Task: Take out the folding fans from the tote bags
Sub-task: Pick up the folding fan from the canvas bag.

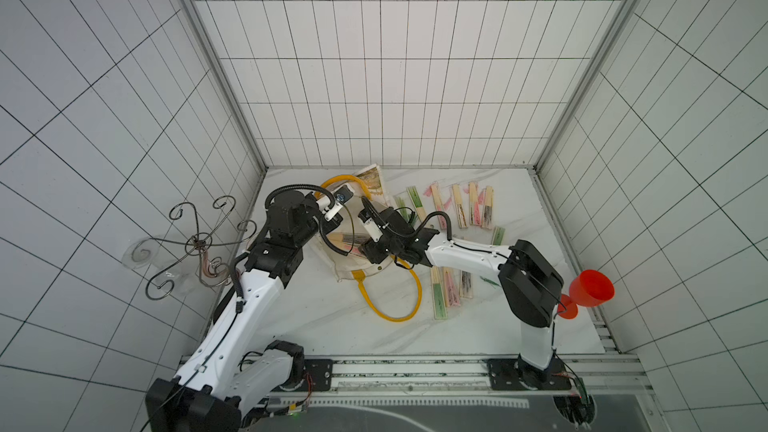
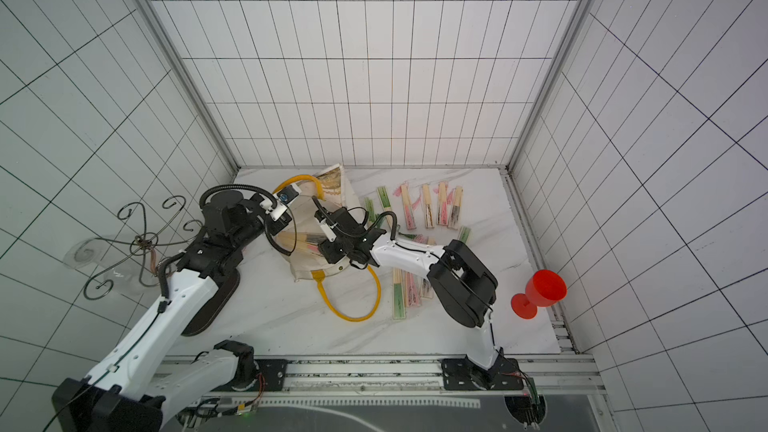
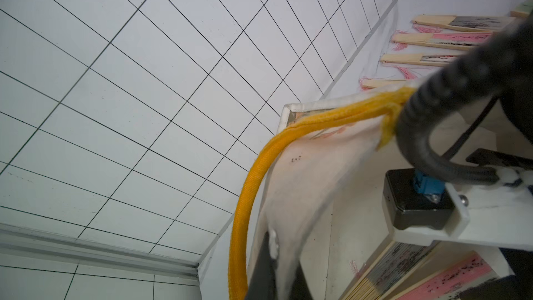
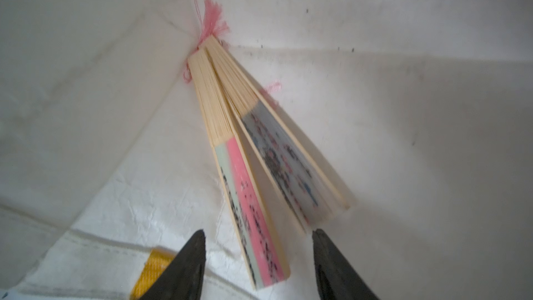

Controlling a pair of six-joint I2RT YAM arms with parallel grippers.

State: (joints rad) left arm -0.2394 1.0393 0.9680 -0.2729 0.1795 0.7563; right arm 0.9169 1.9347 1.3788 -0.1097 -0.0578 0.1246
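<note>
Tote canvas [image 4: 121, 128] surrounds two fans [image 4: 248, 197]; red goblet [image 2: 544, 288], wire stand [image 1: 196, 241] aside.

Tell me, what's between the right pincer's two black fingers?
The end of the pink fan, not gripped yet; the right pincer is open inside the tote bag. The right wrist view shows it.

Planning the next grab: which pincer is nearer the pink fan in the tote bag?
Right. The right pincer hovers open at the pink fan inside the tote bag; the left pincer pinches the bag's rim, farther off.

Folding fans [image 4: 277, 165] blurred; tote bag [image 4: 403, 111] cropped.
</note>
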